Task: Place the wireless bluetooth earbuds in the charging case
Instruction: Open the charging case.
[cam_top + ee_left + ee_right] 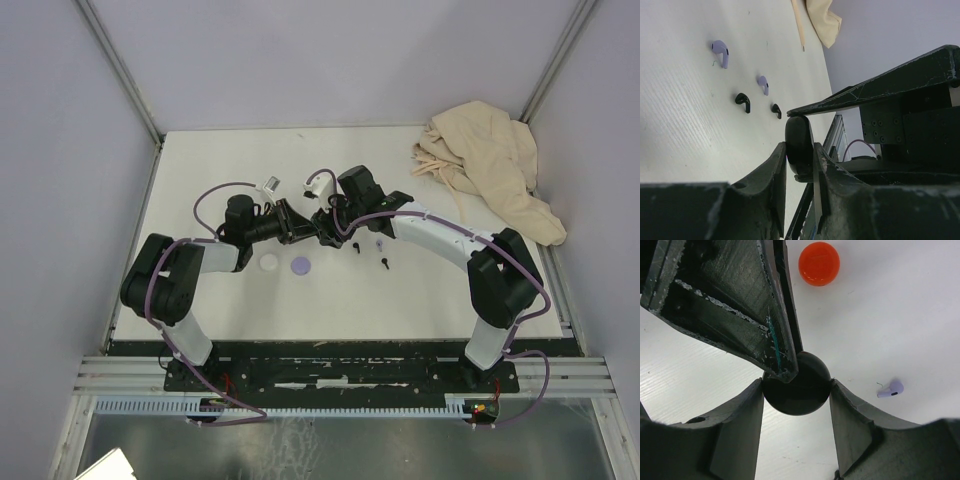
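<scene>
Both my claws meet over the middle of the desk (pixel 200 300) on one black round case (pixel 799 137). My left claw (pixel 799 152) is clamped on its two flat faces, so that wrist camera sees it edge-on, standing upright between the fingers. My right claw (pixel 797 395) pinches the rim from either side, and its camera sees the case as a full circle (the left claw's finger crosses over the top of it).

The wireless bluetooth earbuds lie loose on the desk, just right of the claws and apart from the case. The left wrist view shows four. Two are lavender (pixel 720 52) (pixel 763 84), heads up-frame and stems running down-frame. Two are black (pixel 743 101) (pixel 776 110), stems slanting down to the right. The right wrist view catches only one lavender bud, blurred, its long axis nearly level across the frame.

The red disc (pixel 819 263) appears in the right wrist view alone. The white disc (pixel 269 263) and lavender disc (pixel 301 266), side by side near the left arm, show only from above. A crumpled beige cloth (pixel 490 165) sits at the far right corner.
</scene>
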{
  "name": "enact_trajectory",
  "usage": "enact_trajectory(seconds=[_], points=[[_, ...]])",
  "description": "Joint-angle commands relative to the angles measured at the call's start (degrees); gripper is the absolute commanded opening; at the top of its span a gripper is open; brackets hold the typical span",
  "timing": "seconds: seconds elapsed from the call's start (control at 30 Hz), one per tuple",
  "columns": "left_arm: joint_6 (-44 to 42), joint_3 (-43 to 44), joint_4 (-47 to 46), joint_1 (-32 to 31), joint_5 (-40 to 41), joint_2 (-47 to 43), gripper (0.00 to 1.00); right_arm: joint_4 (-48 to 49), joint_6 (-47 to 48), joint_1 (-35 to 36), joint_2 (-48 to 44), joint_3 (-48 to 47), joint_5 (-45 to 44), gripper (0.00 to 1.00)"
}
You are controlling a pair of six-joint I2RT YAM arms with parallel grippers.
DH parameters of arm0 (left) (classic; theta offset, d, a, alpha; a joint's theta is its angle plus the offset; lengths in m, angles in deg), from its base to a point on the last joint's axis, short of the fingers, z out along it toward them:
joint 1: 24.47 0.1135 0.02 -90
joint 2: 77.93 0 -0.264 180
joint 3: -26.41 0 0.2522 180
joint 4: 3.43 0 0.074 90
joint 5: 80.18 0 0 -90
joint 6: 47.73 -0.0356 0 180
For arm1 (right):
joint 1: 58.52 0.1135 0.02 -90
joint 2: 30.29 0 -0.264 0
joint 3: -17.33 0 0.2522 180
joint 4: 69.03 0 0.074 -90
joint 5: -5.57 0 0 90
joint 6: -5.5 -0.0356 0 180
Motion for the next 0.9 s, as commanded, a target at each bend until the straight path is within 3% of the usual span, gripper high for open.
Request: enact_trajectory(seconds=[0.0,0.1,0.27,0.33,0.43,0.53,0.67,0.87], points=[[-2.2,2.2,-1.5,-0.8,-1.9,0.6,0.25,1.6,0.7,0.2,0.5,-2.6,1.3,0.29],[-2.3,2.4,-1.5,-1.0,-1.9,0.7,0.20,1.8,0.7,0.2,0.6,-2.6,1.5,0.29],[-2.3,2.5,-1.9,-1.3,-2.0,0.8,0.03,1.9,0.4,0.1,0.8,-2.7,1.4,0.31],[-2.2,2.2,-2.1,-1.3,-1.7,0.7,0.03,2.1,0.1,0.1,0.7,-2.8,0.8,0.37],[-2.0,2.1,-2.2,-1.3,-0.8,0.4,0.03,2.4,-0.6,0.1,0.4,-2.5,-0.1,0.56],[-1.2,2.1,-2.6,-1.2,0.4,0.5,0.03,3.8,-1.6,0.1,-0.9,-1.2,-1.0,0.67],[1.7,2.0,-5.3,-0.8,1.6,1.3,0.03,7.2,-4.5,-1.1,-4.7,1.9,-2.5,0.76],[5.3,1.9,-8.9,-0.1,3.4,2.2,0.03,8.6,-9.3,-2.8,-11.1,5.6,-8.2,0.79]])
